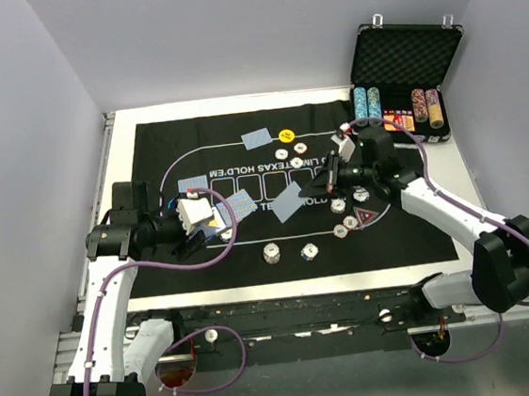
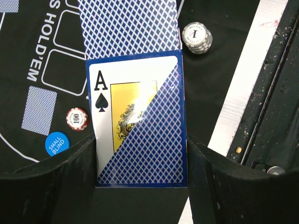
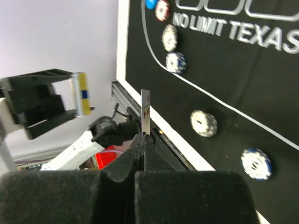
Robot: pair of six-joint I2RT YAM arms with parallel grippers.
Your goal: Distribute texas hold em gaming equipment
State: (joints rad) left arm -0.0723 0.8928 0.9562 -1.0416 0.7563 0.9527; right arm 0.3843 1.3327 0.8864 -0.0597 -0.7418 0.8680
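My left gripper (image 2: 140,163) is shut on the small deck box (image 2: 140,126), printed with an ace of spades and a blue lattice; it hangs over the left of the mat (image 1: 193,213). My right gripper (image 3: 142,137) is shut on one playing card (image 3: 145,112), seen edge-on, above the mat's right middle (image 1: 336,173). Blue-backed cards lie face down on the mat (image 1: 258,139) (image 1: 287,201) (image 2: 39,109). Poker chip stacks (image 1: 270,253) (image 1: 310,249) (image 2: 197,37) stand near the front. A yellow button (image 1: 286,136) and a blue small-blind button (image 2: 57,143) lie on the mat.
The black felt mat (image 1: 400,231) covers most of the table. An open black case (image 1: 406,55) at the back right holds several chip stacks (image 1: 366,104). A red triangle marker (image 1: 366,216) lies under the right arm. The white table edge (image 2: 243,93) runs alongside the mat.
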